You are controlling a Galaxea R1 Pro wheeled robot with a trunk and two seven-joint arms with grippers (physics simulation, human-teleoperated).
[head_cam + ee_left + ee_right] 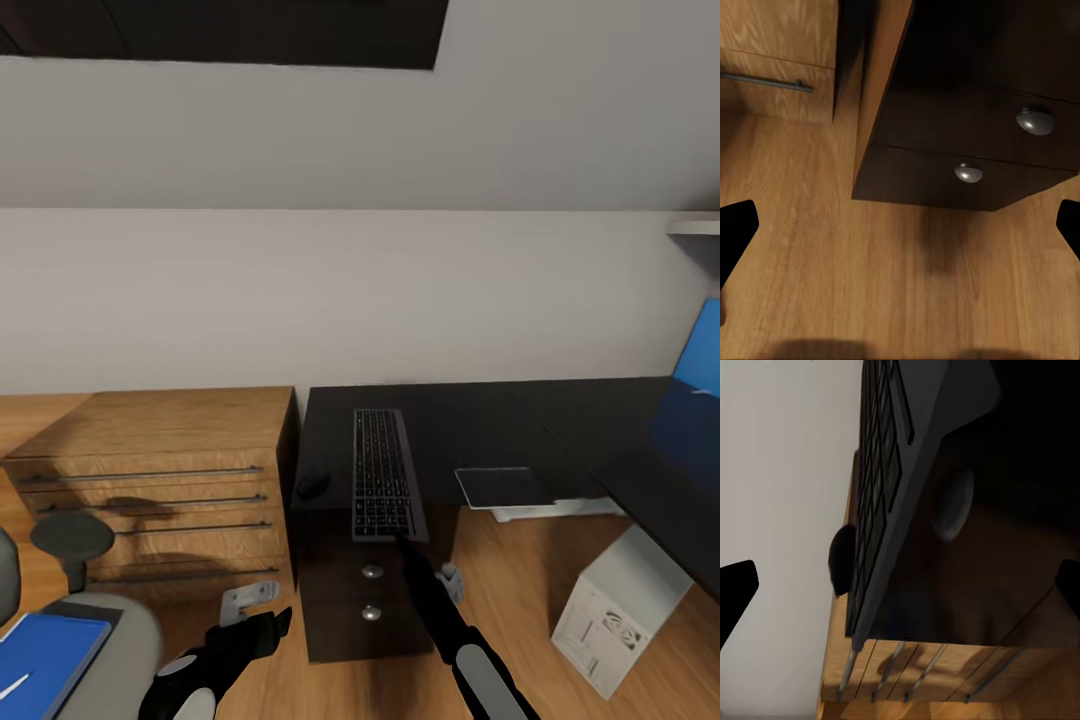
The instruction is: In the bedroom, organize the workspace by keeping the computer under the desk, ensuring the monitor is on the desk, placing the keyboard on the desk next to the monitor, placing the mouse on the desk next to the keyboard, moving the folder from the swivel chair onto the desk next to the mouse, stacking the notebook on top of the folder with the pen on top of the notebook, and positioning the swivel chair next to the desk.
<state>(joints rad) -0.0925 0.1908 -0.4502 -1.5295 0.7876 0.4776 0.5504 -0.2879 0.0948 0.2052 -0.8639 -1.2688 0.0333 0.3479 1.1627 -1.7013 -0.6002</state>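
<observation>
The keyboard (385, 477) is seen as a slim, dark-keyed slab with a thin grey rim, lying lengthwise on the glossy black counter (480, 420), its near end overhanging the counter's front edge above the drawers with round silver knobs (372, 572). The mouse (313, 484), small, dark and rounded, is set just beside the keyboard's left side, near the counter's end. A grey, flat notebook (503, 487) is seen to the right of the keyboard. The light grey computer (622, 611) is stood on the wooden floor, toward the right. The bright blue folder (45, 660) is laid on the grey seat of the swivel chair (120, 640), at the lower left. A wooden dresser (160, 480) is placed against the counter's left end.

The right gripper (408, 545) is raised on an outstretched arm to the keyboard's near end; its jaws are spread wide and nothing is held. The left gripper (250, 598) is held low before the drawers, jaws likewise parted and empty.
</observation>
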